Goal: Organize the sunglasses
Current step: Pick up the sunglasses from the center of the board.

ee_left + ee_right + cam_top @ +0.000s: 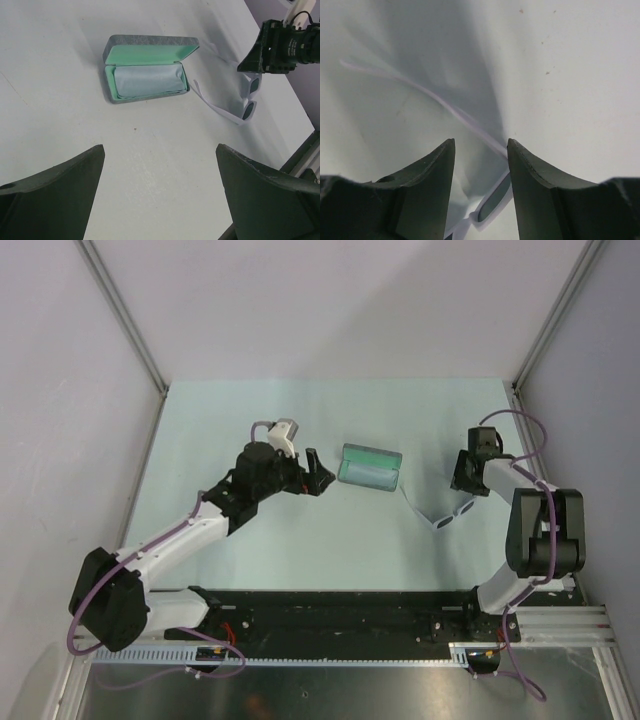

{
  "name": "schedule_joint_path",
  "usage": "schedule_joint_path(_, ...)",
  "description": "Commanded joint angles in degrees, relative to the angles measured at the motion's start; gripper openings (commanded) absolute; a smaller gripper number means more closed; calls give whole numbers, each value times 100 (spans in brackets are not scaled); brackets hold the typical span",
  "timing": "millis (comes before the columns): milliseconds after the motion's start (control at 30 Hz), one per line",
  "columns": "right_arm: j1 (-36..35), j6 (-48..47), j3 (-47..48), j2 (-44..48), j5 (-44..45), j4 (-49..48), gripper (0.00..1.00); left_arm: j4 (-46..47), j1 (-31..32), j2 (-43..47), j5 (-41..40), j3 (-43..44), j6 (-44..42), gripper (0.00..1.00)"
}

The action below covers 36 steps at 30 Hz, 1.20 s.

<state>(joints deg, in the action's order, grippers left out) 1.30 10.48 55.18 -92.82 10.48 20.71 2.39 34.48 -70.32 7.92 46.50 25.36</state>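
Near the right edge of the table (250, 550), centre the right gripper (480, 150), jaws half-spread, astride the sunglasses (450, 515) before closing; left gripper (320, 478) jaws wide.

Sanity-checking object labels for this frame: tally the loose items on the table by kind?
white sunglasses: 1
open grey case: 1
pale blue cloth, in the case: 1
Total: 3

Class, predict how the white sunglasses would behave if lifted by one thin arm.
Probably light, since the sunglasses look like slim plastic. The unfolded arm would likely flex or swing at its hinge. The smooth-looking frame may slip.
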Motion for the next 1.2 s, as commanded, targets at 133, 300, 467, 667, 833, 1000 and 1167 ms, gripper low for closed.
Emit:
schedule_joint_path(133, 248, -46, 72, -315, -257, -173, 51, 182, -47, 151, 104, -141, -111, 100)
schedule_joint_path(300, 239, -2, 72, -483, -503, -67, 46, 191, -55, 124, 157, -141, -102, 100)
schedule_joint_path(467, 134, 42, 63, -325, -424, -23, 32, 200, -47, 124, 192, -132, -84, 100)
schedule_joint_path(667, 20, 59, 72, -114, -275, 65, 16, 191, -55, 151, 245, -150, -84, 100)
schedule_joint_path(833, -16, 77, 63, 149, -248, 153, 0, 191, -55, 151, 297, -159, -67, 100)
schedule_joint_path(1000, -77, 164, 72, 395, -266, 311, 0, 191, -55, 168, 368, -168, -49, 100)
schedule_joint_path(1167, -332, 244, 63, 947, -371, 434, 0, 174, -55, 203, 482, -159, 21, 100)
